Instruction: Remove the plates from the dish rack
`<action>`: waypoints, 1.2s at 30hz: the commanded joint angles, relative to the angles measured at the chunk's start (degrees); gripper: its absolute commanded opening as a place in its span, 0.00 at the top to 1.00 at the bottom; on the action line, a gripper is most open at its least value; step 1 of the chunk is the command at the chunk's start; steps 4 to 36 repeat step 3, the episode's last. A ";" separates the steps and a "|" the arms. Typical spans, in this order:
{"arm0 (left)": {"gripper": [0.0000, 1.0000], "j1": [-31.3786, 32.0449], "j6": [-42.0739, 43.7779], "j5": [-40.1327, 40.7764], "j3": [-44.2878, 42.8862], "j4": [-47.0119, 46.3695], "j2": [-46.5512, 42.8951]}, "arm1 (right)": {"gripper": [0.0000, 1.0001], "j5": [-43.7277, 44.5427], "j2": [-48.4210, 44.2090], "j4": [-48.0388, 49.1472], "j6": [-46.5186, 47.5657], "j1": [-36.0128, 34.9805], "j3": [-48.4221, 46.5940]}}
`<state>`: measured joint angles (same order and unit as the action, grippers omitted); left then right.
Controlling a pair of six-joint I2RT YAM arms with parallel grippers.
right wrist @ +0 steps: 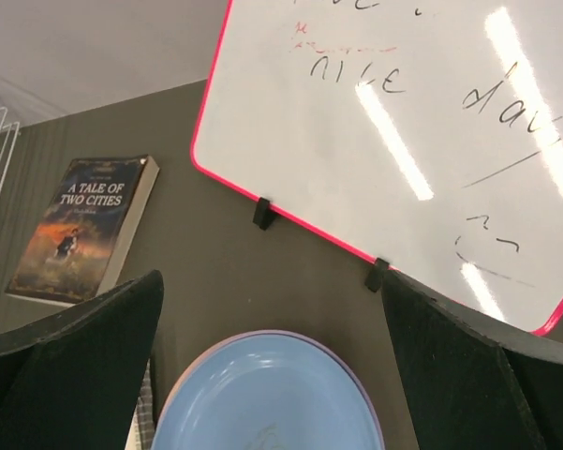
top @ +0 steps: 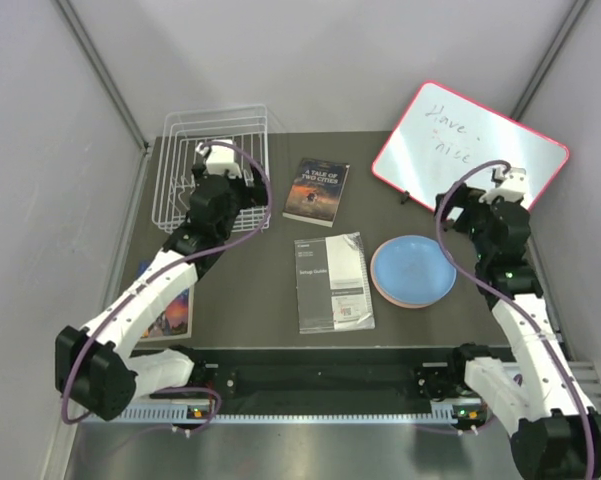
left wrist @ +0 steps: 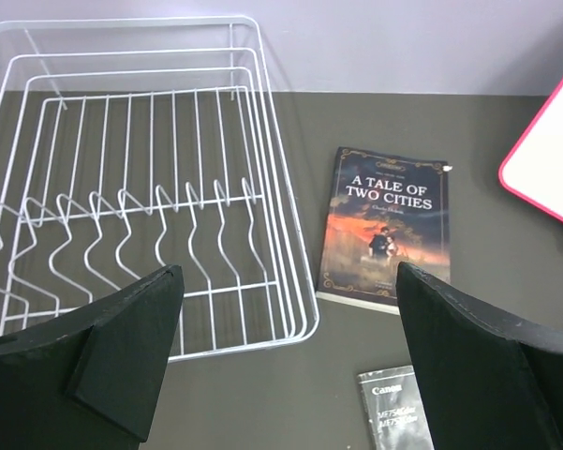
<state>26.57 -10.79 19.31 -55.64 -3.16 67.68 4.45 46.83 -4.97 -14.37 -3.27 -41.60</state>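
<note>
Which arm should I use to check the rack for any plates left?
Left. The left gripper, open, hangs over the rack, whose slots look empty from its wrist camera. The right gripper, also open, is off to the side above the stacked plates.

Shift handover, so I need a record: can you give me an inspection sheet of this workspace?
Surface: dark table, nothing spilled seen.
Job's things: rack empty; plates stacked at right, blue on top.
Clutter: novel, manual, second book at near left, whiteboard.
Grippers: left gripper and right gripper open, empty.
Cables: purple cables looping free, no snag seen.
Surroundings: grey walls.
</note>
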 commanded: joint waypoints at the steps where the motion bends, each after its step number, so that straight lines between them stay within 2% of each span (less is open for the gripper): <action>1: 0.01 0.06 1.91 2.22 -0.79 -0.97 -0.35 | 0.00 0.82 1.33 6.46 2.59 -0.51 0.82; 36: 0.01 0.06 2.35 2.57 -0.70 -0.97 -0.53 | 0.00 0.91 1.95 7.52 2.68 -0.60 1.17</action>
